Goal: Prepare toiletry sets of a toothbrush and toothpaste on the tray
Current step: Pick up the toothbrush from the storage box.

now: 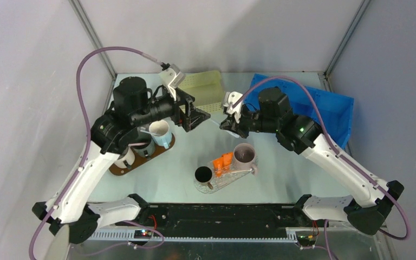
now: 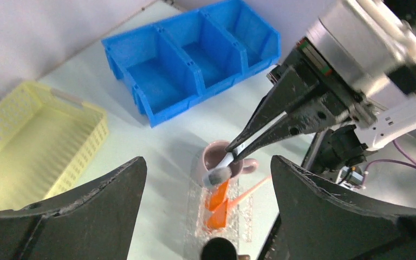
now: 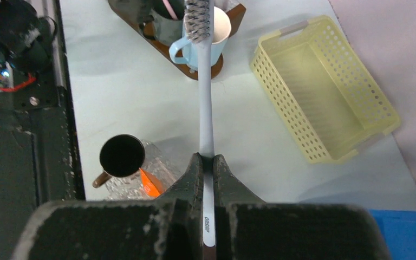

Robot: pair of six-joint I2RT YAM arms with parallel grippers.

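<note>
My right gripper (image 3: 207,160) is shut on the handle of a white toothbrush (image 3: 207,108), whose bristles (image 3: 197,19) point away from it. In the left wrist view the brush head (image 2: 216,176) hangs above the pink mug (image 2: 216,157) on the clear tray (image 2: 197,216). Two orange tubes (image 2: 216,203) and a pink toothbrush (image 2: 249,189) lie on that tray beside a black mug (image 2: 219,250). My left gripper (image 2: 207,162) is wide open and empty, facing the right gripper (image 1: 225,124) above the table. The left gripper (image 1: 195,116) is near the brush head but apart from it.
A brown wooden tray (image 1: 120,169) with several mugs, one light blue (image 1: 160,132), stands at the left. A yellow basket (image 1: 206,86) and a blue bin (image 1: 325,108) stand at the back. The clear tray (image 1: 205,188) lies front centre.
</note>
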